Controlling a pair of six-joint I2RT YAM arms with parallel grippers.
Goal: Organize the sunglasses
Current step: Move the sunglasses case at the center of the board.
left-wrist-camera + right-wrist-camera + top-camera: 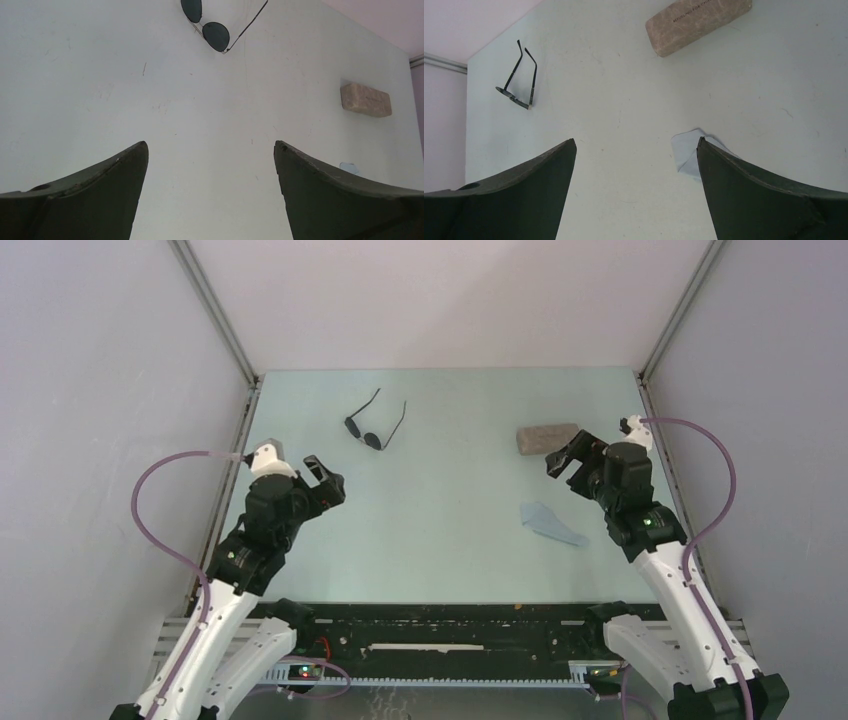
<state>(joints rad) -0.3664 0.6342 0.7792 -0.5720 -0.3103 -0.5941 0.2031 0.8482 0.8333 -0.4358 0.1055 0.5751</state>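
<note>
Sunglasses (372,430) lay unfolded on the table (450,540), left of centre in the top view, with the grey case (547,438) and blue cloth (550,522) at right. The left wrist view showed the left gripper (211,150) with jaws wide and empty. The right wrist view showed the right gripper (636,147) likewise.

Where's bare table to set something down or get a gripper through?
Widest free patch: centre of the table, between the sunglasses and the case, running down to the near edge left of the cloth. Crowded: right side, where case, cloth and right gripper cluster.
</note>
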